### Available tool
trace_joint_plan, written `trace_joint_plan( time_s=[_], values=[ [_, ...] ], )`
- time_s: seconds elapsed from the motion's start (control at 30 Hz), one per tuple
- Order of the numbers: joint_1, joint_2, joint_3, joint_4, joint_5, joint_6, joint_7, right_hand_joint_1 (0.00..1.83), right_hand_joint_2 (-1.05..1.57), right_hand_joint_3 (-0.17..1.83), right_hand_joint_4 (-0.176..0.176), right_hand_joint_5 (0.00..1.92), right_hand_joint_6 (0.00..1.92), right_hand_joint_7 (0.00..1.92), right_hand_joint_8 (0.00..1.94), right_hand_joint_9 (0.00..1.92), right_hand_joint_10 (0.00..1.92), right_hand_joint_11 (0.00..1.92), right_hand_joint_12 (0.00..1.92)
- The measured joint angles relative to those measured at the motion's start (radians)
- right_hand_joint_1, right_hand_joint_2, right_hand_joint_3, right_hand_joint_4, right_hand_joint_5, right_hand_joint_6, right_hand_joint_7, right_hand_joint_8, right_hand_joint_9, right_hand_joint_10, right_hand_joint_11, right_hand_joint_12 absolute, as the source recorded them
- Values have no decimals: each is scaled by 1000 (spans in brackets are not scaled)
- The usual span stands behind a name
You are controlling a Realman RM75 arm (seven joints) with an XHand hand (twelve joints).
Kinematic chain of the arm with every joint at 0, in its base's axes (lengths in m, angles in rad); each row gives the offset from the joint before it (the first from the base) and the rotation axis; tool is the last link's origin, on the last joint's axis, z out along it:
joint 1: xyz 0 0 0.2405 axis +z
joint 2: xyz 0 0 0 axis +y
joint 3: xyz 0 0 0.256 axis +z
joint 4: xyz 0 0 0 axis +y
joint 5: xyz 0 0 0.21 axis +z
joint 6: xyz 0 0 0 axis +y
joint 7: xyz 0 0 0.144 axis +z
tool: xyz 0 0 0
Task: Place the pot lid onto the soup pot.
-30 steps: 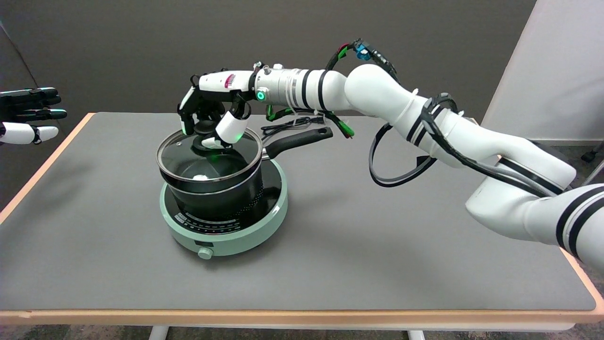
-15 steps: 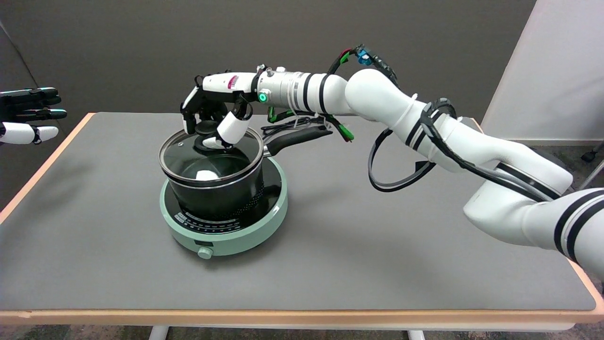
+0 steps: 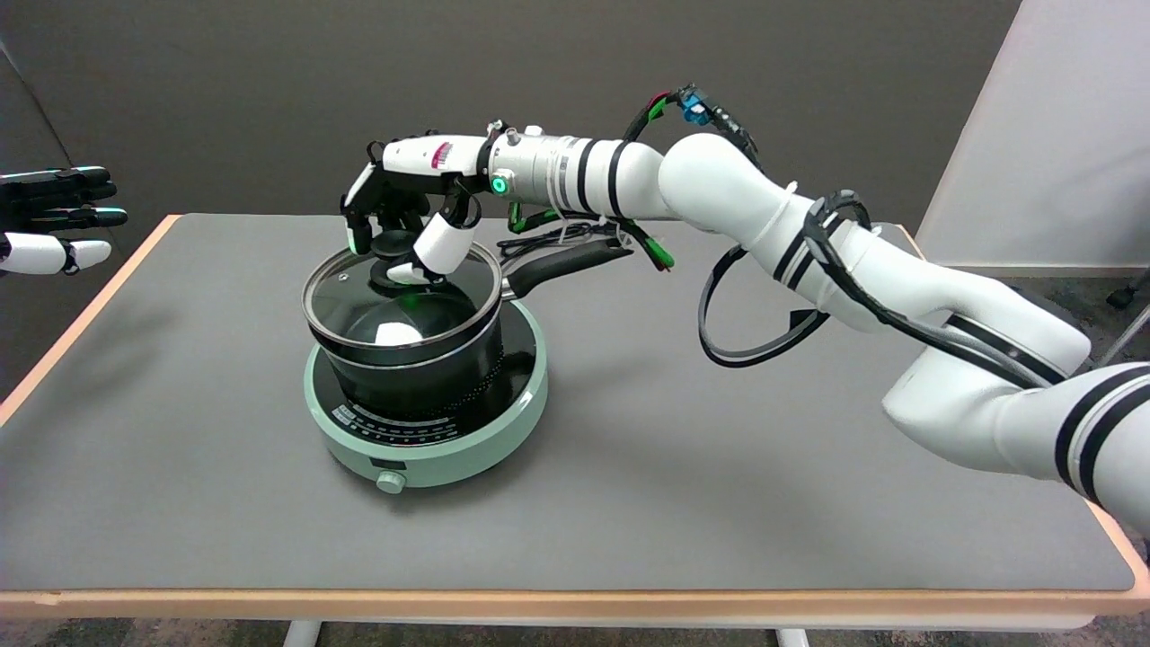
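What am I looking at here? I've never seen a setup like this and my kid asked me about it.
It is a robot working at a table, seen by one camera above the table's near side, looking down and across. The white jointed right arm reaches in from the lower right and ends in a mechanical right hand. Its fingers grip the black knob of a glass pot lid. The lid sits on a black soup pot with a long handle, which stands on a pale green cooktop. At the far left, the other hand hangs idle in the air.
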Motion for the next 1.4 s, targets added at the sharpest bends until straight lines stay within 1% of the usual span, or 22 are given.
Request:
trace_joint_plan(
  time_s=[0.1, 0.13, 0.4, 0.47, 0.5, 0.67, 0.77, 0.83, 1.4],
  values=[
    [-6, 2, 8, 15, -16, 0, 1, 1038, 682, 901, 172, 755, 706, 950, 579, 818, 1289, 422, 1825],
    [-7, 3, 11, 19, -19, -1, 2, 1049, 650, 938, 166, 751, 718, 941, 604, 829, 1270, 410, 1833],
    [-23, 9, 29, 55, -45, -6, 5, 1051, 646, 937, 160, 748, 710, 943, 600, 837, 1262, 401, 1836],
    [-26, 10, 32, 62, -48, -6, 5, 1039, 669, 906, 162, 753, 697, 953, 578, 831, 1278, 410, 1828],
    [-28, 11, 33, 65, -50, -7, 5, 1044, 650, 934, 156, 749, 706, 946, 595, 837, 1267, 400, 1833],
    [-35, 13, 40, 78, -57, -9, 6, 1043, 651, 932, 154, 748, 701, 946, 592, 837, 1267, 401, 1832],
    [-38, 14, 42, 83, -60, -9, 6, 1042, 650, 932, 153, 748, 700, 947, 591, 837, 1267, 402, 1831],
    [-40, 14, 44, 87, -62, -9, 6, 1038, 673, 897, 160, 754, 686, 957, 569, 832, 1279, 413, 1824],
    [-49, 8, 58, 89, -70, -9, 6, 1037, 674, 894, 158, 754, 684, 957, 565, 832, 1279, 411, 1825]
  ],
)
